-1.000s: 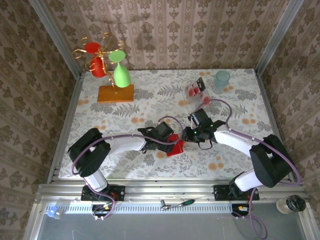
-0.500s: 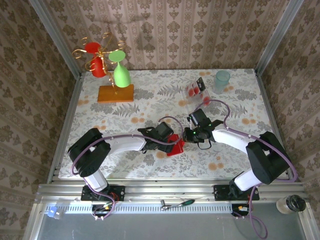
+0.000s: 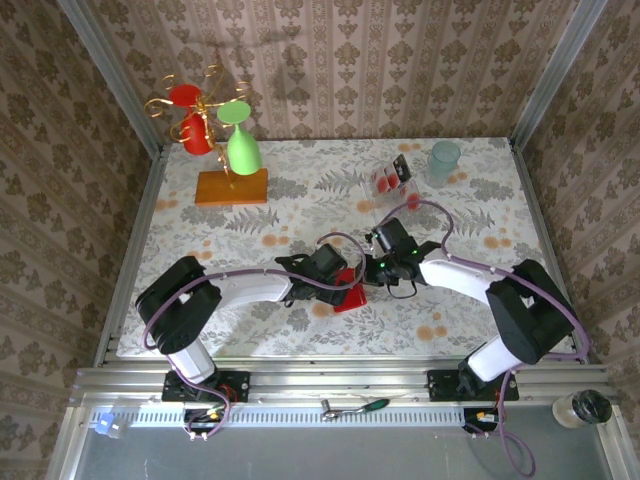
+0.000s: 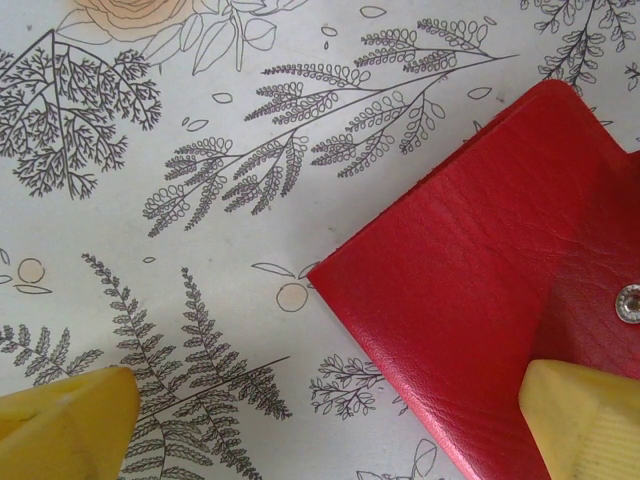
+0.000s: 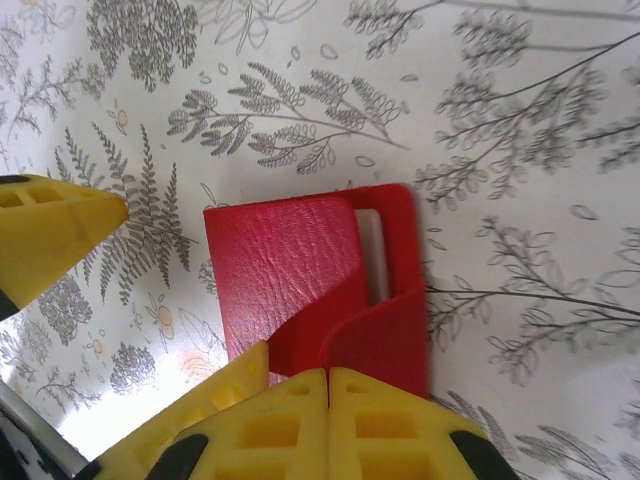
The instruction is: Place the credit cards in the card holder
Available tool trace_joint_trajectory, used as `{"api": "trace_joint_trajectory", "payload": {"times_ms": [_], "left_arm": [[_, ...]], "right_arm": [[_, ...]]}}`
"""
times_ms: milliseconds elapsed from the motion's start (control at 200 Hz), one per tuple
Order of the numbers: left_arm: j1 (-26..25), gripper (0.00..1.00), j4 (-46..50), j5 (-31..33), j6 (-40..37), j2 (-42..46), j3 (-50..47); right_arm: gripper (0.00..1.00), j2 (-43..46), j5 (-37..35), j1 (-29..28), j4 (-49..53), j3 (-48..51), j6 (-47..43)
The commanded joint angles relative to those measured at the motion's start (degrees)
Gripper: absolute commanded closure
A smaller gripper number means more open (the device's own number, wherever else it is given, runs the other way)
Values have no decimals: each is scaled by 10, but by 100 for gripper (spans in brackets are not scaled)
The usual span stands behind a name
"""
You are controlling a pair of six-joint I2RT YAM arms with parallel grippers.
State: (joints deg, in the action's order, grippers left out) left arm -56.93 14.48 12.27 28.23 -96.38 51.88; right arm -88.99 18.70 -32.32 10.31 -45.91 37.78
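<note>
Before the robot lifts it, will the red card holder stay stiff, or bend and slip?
Probably floppy: the card holder has a flap curling up below the right hand, so it may bend open rather than lift whole. Its grained skin looks grippy, not slippery. Flat and thin, it should slide, not roll, when pushed.

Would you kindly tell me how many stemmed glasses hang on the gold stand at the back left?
2: a red glass on the left of the stand and a green glass on its right, both upside down. Another could be hidden behind them.
</note>
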Motion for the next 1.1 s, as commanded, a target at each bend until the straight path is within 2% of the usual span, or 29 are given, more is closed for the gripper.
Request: {"api": "trace_joint_trajectory", "payload": {"times_ms": [0, 305, 545, 1095], "left_arm": [[-5, 0, 19, 2, -14, -8, -20], [1, 0, 19, -7, -6, 29, -25], [35, 0, 16, -28, 3, 69, -24], [44, 0, -4, -32, 10, 1, -35]], "right_arm": [[100, -33, 19, -14, -39, -8, 23], [100, -66, 8, -20, -63, 14, 31], [100, -58, 1, -20, -62, 26, 32], [100, -42, -27, -35, -37, 44, 11]]}}
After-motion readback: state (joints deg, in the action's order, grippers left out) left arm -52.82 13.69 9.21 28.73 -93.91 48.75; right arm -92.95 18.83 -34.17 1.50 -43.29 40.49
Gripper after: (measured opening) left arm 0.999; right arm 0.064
